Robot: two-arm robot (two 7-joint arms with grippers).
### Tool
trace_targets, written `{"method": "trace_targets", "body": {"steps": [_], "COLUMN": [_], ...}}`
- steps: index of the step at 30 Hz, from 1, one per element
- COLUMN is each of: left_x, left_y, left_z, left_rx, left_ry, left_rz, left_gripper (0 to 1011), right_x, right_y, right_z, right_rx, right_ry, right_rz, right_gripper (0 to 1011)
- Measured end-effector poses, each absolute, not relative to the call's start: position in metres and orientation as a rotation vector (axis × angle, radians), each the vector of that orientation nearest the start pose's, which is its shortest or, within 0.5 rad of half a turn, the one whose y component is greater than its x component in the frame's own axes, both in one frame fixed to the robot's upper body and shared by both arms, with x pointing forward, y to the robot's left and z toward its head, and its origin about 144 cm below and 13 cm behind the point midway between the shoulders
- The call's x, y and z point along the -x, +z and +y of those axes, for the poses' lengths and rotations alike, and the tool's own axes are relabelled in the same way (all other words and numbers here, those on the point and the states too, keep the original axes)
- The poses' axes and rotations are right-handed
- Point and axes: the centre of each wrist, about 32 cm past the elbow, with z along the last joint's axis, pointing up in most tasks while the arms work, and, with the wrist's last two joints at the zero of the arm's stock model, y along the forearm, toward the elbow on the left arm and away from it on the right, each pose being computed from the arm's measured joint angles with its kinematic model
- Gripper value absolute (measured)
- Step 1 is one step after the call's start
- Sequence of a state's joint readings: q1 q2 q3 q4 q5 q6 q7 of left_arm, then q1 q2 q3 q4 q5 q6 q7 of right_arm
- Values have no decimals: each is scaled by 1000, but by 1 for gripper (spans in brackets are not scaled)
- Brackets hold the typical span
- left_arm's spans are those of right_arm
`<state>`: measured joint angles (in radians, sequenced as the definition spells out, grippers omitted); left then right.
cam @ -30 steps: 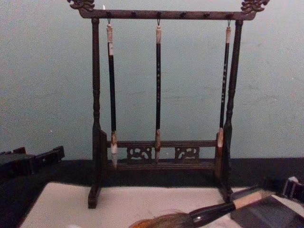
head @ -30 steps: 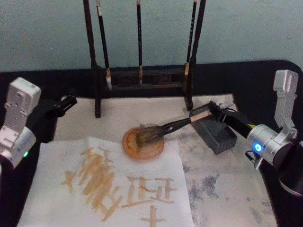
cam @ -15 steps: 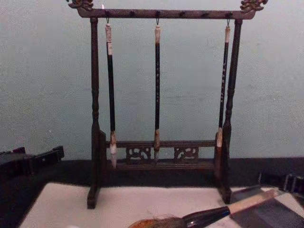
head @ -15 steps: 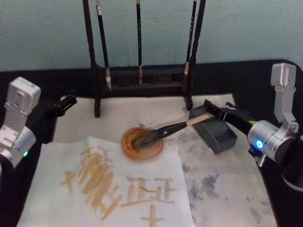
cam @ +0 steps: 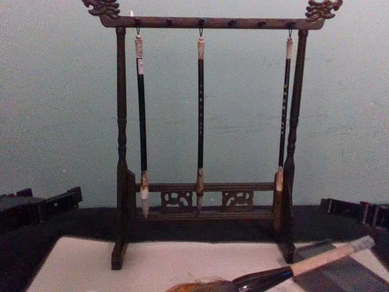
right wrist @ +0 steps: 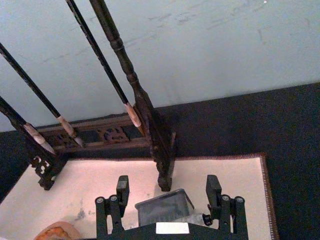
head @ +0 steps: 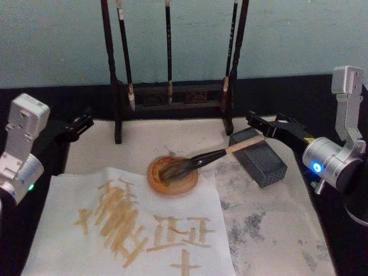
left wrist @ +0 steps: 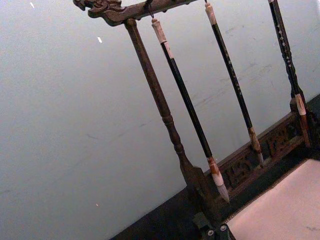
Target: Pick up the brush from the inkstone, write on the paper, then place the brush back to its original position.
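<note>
**Brush back on the inkstone, right gripper let go**

Paper (head: pixel 86 253) fills the near left of the table, a large off-white sheet carrying tan strokes, laid over a wider grey-smudged mat (head: pixel 276 230). Behind it, at the far centre, stands the wooden rack (head: pixel 172 95) with three thin brushes hanging from its top bar.

Right of centre sits the dark block (head: pixel 261 158). The right gripper (head: pixel 265 124) hovers just beyond the block's far right corner, its fingers spread apart with nothing between them; the right wrist view shows both fingers standing either side of the block's top. The left gripper (head: pixel 77 126) is parked at the far left edge of the mat; it is open.

The round orange inkstone (head: pixel 173 174) lies at the paper's far right corner. The brush (head: pixel 198 159) rests there, bristles in the dish, black neck on its rim, and the pale handle running right and slightly far to lie on the block's near left edge.

Judging by the strokes on the sheet and the freed brush, the writing and the return look done. What remains, as I read it, is only for the right arm to draw clear to the right without clipping the handle tip.
</note>
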<state>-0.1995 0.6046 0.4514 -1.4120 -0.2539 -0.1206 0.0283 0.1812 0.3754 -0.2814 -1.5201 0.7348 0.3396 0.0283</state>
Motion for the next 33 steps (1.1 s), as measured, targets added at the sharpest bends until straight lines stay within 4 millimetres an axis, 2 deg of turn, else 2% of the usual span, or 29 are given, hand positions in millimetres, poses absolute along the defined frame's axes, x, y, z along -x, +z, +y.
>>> {"method": "trace_targets", "body": {"steps": [19,33], "left_x": [-489,-489], "left_y": [1140,1140], "left_z": [310,310], "left_rx": [-304,-304], "left_ry": [1248,1248], "left_rz": [-285,-285], "left_gripper": [1002,1002], "right_x": [-486,-461], "right_y": [1186,1191], "right_z": [-256,-252], "right_rx": [149,203], "right_ry": [-1257,-1263], "right_rz": [355,139], "right_gripper": [1001,1001]}}
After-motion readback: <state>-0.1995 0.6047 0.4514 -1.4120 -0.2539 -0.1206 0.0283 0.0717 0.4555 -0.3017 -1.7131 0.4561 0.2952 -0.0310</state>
